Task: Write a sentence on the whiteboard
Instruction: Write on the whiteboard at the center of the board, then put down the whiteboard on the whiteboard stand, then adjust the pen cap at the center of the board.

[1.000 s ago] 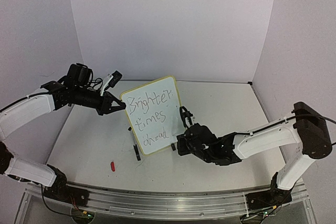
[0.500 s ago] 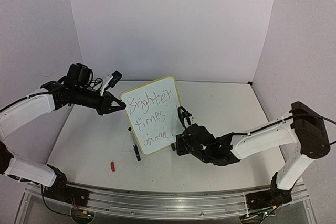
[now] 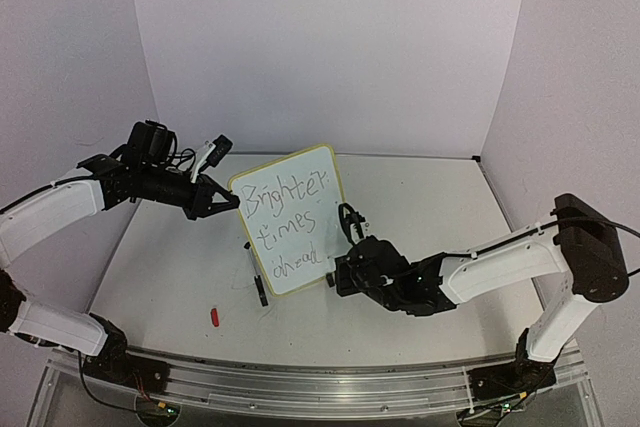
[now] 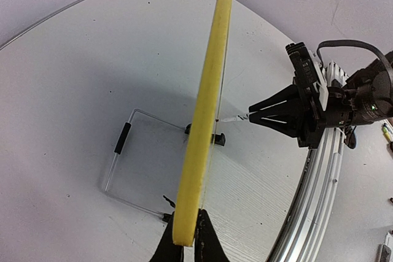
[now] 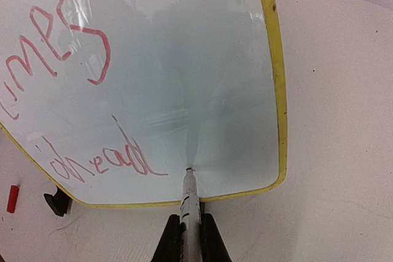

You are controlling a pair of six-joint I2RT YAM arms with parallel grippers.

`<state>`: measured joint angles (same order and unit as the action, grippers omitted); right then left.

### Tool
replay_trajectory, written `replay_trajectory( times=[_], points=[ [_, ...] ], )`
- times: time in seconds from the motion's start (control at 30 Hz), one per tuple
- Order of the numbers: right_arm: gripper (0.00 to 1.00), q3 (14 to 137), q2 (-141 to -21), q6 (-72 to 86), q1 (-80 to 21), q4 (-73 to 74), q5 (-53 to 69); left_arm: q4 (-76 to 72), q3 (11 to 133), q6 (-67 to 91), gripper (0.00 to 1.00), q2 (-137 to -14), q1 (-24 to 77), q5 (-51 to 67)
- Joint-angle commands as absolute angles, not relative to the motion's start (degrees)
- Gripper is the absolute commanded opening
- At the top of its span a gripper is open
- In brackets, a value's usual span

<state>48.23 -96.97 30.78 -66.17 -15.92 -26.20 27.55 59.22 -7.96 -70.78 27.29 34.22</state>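
The whiteboard (image 3: 292,197), white with a yellow rim, stands tilted on the table. The sentence (image 3: 285,219) reads "Brighter times ahead" in three handwritten lines. My left gripper (image 3: 228,197) is shut on the board's upper left edge. In the left wrist view its jaws (image 4: 186,246) pinch the yellow rim (image 4: 209,102). My right gripper (image 3: 340,275) is shut on a marker (image 5: 189,197). The marker's tip touches the board (image 5: 202,59) just right of "ahead" (image 5: 98,161), near the lower right corner.
A red marker cap (image 3: 215,317) lies on the table in front of the board, and it shows in the right wrist view (image 5: 11,198). A wire stand (image 4: 123,145) sits behind the board. A black foot (image 5: 58,202) is under the rim. Walls close in on three sides.
My right gripper has shifted slightly left towards the board with the marker. The left gripper and the board have not moved.
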Motion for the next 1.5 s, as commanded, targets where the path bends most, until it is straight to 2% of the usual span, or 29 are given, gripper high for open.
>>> replay_trajectory(
  times=[0.0,0.23,0.47,0.73,1.07,1.3,1.47],
  points=[
    [0.0,46.8,-93.4,28.8,-66.0,-19.9,-23.8,30.7,58.0,-10.6,0.0,-71.0,27.3,29.7],
    [0.0,40.4,-83.0,26.2,-66.0,-21.2,-17.7,31.1,57.6,-9.7,0.03,-70.7,27.3,28.6],
    [0.0,39.7,-75.9,25.4,-66.0,-18.2,-19.3,31.3,56.3,-8.3,0.18,-67.7,27.3,25.4],
    [0.0,39.6,-74.9,25.2,-66.0,-18.1,-19.2,31.8,55.8,-7.5,0.29,-66.8,27.3,24.0],
    [0.0,39.1,-72.9,25.2,-66.0,-18.0,-19.5,32.2,53.8,-3.7,0.52,-62.4,27.3,23.1],
    [0.0,39.3,-72.4,24.8,-66.0,-17.2,-18.7,31.2,50.5,5.5,0.59,-55.5,27.3,20.7],
    [0.0,41.1,-71.5,24.9,-66.0,-12.2,-15.0,30.5,45.4,23.1,0.6,-50.7,27.4,9.0]
  ],
)
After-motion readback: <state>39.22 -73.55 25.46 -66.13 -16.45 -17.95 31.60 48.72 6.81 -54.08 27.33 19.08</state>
